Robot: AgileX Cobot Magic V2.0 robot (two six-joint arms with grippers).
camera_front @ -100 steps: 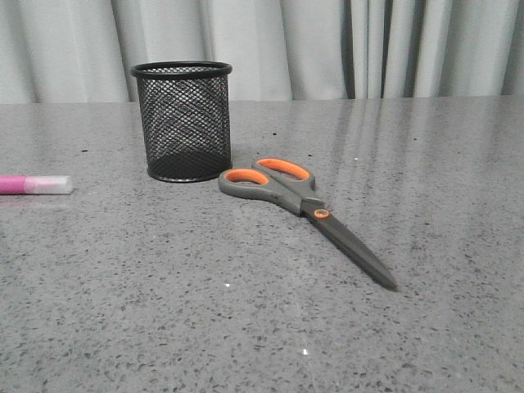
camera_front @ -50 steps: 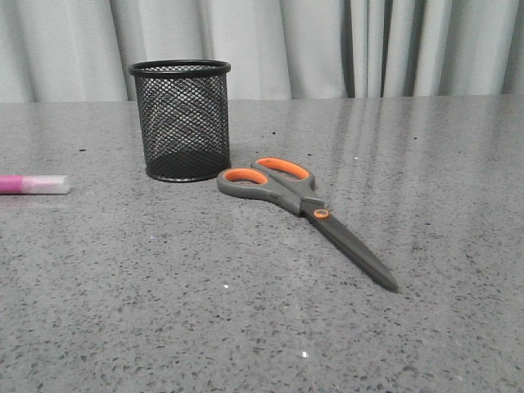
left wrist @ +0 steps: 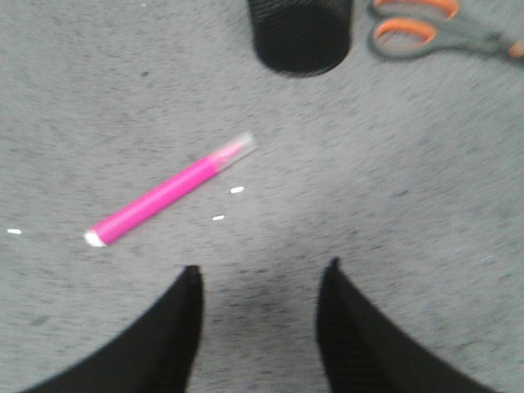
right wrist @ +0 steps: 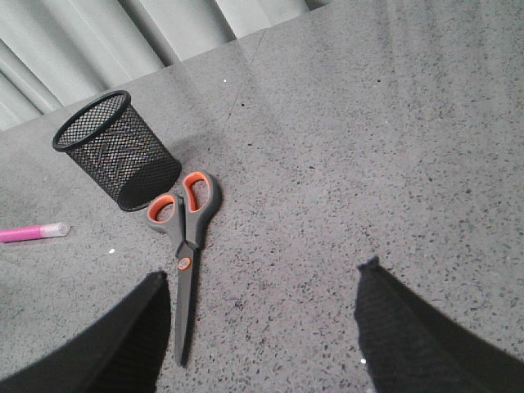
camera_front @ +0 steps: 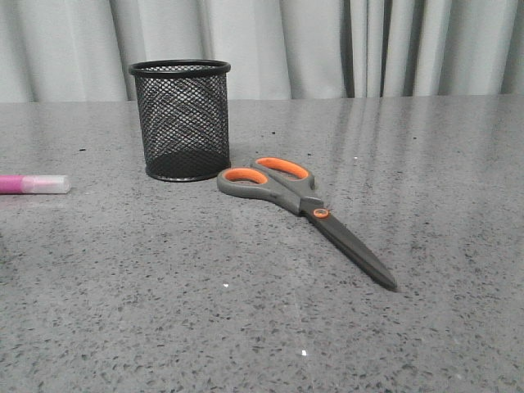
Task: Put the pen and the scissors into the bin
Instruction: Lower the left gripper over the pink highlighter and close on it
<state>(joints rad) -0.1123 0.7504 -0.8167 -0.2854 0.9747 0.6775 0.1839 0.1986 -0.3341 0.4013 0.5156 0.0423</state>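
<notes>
The black mesh bin (camera_front: 181, 119) stands upright on the grey table. It also shows in the left wrist view (left wrist: 302, 34) and the right wrist view (right wrist: 116, 151). The scissors (camera_front: 305, 206) lie shut on the table just right of the bin, handles toward it; they also show in the right wrist view (right wrist: 187, 246) and the left wrist view (left wrist: 442, 29). The pink pen (camera_front: 33, 184) lies at the left edge, and shows in the left wrist view (left wrist: 168, 191) and the right wrist view (right wrist: 33, 233). My left gripper (left wrist: 260, 274) is open above the table, short of the pen. My right gripper (right wrist: 264, 274) is open, the scissors' blades beside one finger.
A pale curtain (camera_front: 327, 45) hangs behind the table's far edge. The speckled grey tabletop (camera_front: 164, 303) stretches around the objects.
The front view shifted very slightly a second ago; the bin, the scissors and the pen lie as before.
</notes>
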